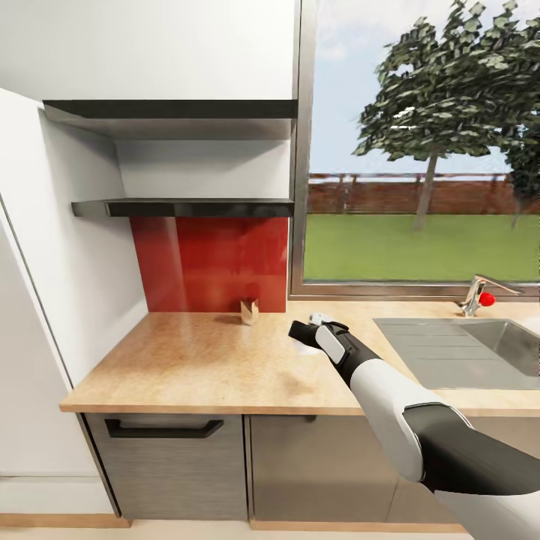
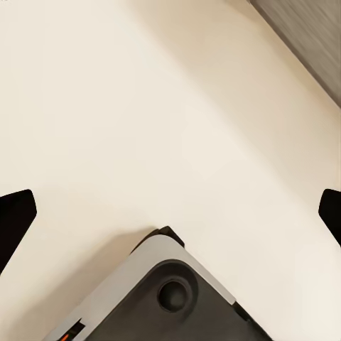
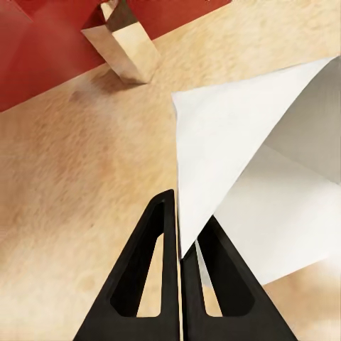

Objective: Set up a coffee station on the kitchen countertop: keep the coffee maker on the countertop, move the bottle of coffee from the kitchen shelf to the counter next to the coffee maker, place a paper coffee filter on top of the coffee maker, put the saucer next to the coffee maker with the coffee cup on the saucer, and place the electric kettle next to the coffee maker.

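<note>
White paper coffee filter point(image 3: 241, 163) sits pinched at its edge in my right pincer point(image 3: 181, 241), fingers closed tight on it, held just over the wood tabletop point(image 1: 195, 360) at centre frame in head view, near the small brown paper bag point(image 1: 249, 311) by the red backsplash point(image 1: 217, 262). Coffee maker isn't visible, so I can't tell which way the filter must travel. My left pincer point(image 2: 170, 213) is spread wide, holding nothing, pointed at pale floor.
</note>
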`<state>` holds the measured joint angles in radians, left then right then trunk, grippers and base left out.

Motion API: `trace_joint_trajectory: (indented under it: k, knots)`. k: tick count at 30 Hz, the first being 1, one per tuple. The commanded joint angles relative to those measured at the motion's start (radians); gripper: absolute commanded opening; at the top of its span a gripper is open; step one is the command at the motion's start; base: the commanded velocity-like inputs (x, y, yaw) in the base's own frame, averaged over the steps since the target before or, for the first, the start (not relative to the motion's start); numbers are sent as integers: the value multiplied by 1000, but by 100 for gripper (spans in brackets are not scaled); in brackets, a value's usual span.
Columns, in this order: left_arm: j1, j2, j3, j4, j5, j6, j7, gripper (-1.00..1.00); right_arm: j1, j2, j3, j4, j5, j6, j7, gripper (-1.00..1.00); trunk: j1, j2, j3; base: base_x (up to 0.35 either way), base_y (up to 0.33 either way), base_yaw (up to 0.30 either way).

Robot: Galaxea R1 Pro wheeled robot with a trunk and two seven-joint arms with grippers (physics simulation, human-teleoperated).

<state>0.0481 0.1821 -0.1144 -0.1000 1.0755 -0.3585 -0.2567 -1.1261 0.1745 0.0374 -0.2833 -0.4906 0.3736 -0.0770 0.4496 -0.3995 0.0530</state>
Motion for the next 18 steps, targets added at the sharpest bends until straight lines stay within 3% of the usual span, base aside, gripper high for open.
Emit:
trace_joint_trajectory:
  k: [1, 18]
  knots:
    - [1, 0, -8, -1, 11, -2, -3, 100, 0, 0, 4, -2, -11, 4, -8, -100, 0, -1, 0, 0, 0, -127]
    - [1, 1, -8, -1, 11, -2, -3, 100, 0, 0, 4, -2, -11, 5, -6, -100, 0, -1, 7, 0, 0, -276]
